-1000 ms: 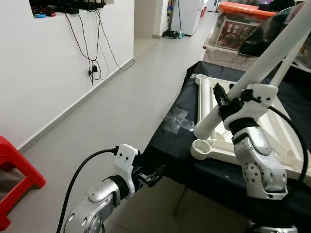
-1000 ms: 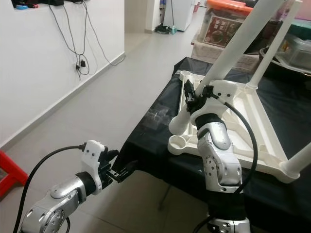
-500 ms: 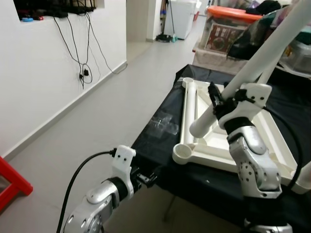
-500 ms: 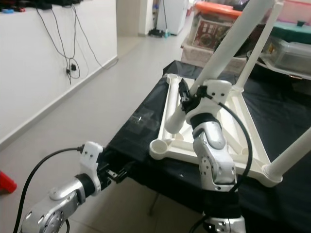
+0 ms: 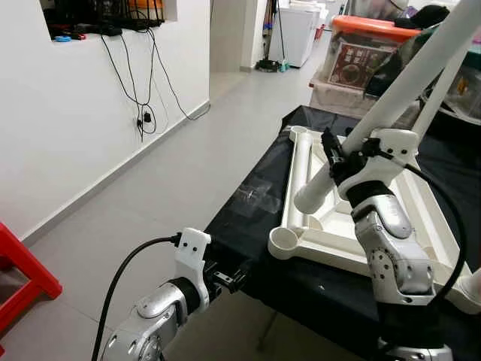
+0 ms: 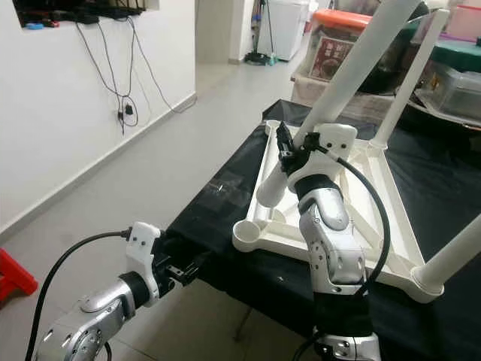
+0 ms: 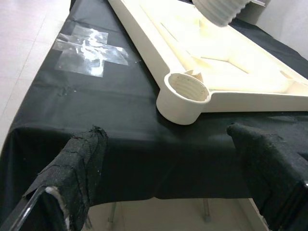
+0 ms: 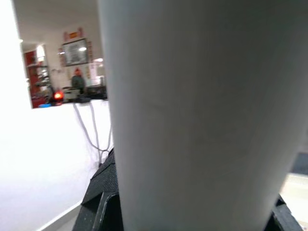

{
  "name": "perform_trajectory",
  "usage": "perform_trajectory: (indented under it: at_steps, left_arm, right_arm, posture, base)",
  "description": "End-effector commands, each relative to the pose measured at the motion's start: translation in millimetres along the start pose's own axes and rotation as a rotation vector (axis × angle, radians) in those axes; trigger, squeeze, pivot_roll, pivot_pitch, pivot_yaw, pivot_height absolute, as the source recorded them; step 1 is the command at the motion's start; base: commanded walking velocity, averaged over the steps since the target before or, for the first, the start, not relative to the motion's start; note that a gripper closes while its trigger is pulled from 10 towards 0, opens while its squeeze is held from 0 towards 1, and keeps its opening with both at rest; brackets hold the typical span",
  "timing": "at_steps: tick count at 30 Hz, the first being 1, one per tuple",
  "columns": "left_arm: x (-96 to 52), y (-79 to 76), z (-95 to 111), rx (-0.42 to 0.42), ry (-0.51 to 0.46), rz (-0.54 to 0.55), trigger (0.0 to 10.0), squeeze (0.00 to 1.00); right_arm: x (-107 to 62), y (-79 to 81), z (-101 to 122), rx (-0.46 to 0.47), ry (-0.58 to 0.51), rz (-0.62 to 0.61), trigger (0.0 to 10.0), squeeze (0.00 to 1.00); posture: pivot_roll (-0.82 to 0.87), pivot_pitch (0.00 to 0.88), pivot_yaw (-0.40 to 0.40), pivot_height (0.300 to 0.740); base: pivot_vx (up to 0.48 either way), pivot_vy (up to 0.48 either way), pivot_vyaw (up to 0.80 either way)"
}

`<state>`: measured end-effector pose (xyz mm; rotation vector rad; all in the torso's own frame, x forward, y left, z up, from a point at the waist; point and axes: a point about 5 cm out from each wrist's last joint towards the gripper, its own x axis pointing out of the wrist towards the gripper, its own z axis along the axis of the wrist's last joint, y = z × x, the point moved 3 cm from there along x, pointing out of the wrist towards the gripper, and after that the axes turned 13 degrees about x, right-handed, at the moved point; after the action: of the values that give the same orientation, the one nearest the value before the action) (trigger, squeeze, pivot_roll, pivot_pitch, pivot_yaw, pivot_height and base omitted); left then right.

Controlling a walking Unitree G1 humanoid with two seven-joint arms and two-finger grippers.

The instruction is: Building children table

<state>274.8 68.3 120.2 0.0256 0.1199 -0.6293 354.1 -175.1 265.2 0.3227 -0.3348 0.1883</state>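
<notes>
Down at the near edge, the left gripper (image 5: 229,278) hovers low by the corner of the black-draped table (image 5: 255,226), its two padded fingers (image 7: 82,159) spread wide apart and holding nothing, simply looking on at the work. Right in front of it sits the empty corner socket (image 7: 185,86) of the upturned white tabletop (image 5: 331,237), threads showing inside the ring, waiting for its leg. Just beside that socket, a patch of clear tape (image 7: 91,45) shines on the cloth. Up above, the right gripper (image 5: 338,154) is clamped around the loose white leg (image 5: 391,98), which slants steeply up and away, its threaded lower end (image 7: 219,9) hanging in the air just above the tabletop and short of the socket, not yet seated. So the step in hand looks like fitting this leg: the next move calls for swinging that lower end over the open socket, standing the leg upright so the threads meet square, then lowering and twisting it home. Come in tilted and the threads could cross. Further along the tabletop, other legs (image 6: 409,83) already stand in their corners. Beyond the table, storage boxes with an orange lid (image 5: 368,30), and cables dangle down the white wall (image 5: 68,113).
</notes>
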Motion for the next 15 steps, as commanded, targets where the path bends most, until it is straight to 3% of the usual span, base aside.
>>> perform_trajectory:
  at_steps: [1, 4, 5, 10, 11, 15]
  left_arm:
    - [-0.7, -2.3, -1, -0.003, 0.009, -0.003, 10.0, 0.0]
    - [-2.3, -5.1, 3, 0.0, -0.001, -0.014, 10.0, 0.0]
    - [-5.6, -9.0, 6, 0.015, -0.005, -0.026, 10.0, 0.0]
    - [-8.5, -10.6, 8, 0.024, -0.005, -0.03, 10.0, 0.0]
    - [-14.9, -13.2, 9, 0.041, 0.002, -0.043, 10.0, 0.0]
    - [-19.2, -14.4, 11, 0.051, 0.005, -0.05, 10.0, 0.0]
  right_arm:
    - [2.4, 1.6, 1, 0.0, 0.001, 0.017, 10.0, 0.0]
    - [13.8, -3.9, 3, 0.005, 0.029, 0.044, 10.0, 0.0]
    - [22.6, -5.1, 0, 0.053, 0.099, 0.124, 10.0, 0.0]
    - [24.2, -2.9, -5, 0.082, 0.165, 0.2, 10.0, 0.0]
    - [21.8, -2.6, -10, 0.133, 0.245, 0.31, 10.0, 0.0]
    - [19.9, -4.0, -12, 0.178, 0.278, 0.38, 10.0, 0.0]
  posture:
    - [0.11, 0.004, -0.116, 0.74]
    - [0.11, 0.025, -0.12, 0.74]
    - [0.12, 0.045, -0.126, 0.74]
    - [0.13, 0.065, -0.122, 0.74]
    - [0.14, 0.094, -0.125, 0.74]
    - [0.16, 0.112, -0.129, 0.74]
  base:
    - [0.0, 0.0, 0.0]
    - [0.0, 0.0, 0.0]
    - [0.0, 0.0, 0.0]
    - [0.0, 0.0, 0.0]
    - [0.0, 0.0, 0.0]
    - [0.0, 0.0, 0.0]
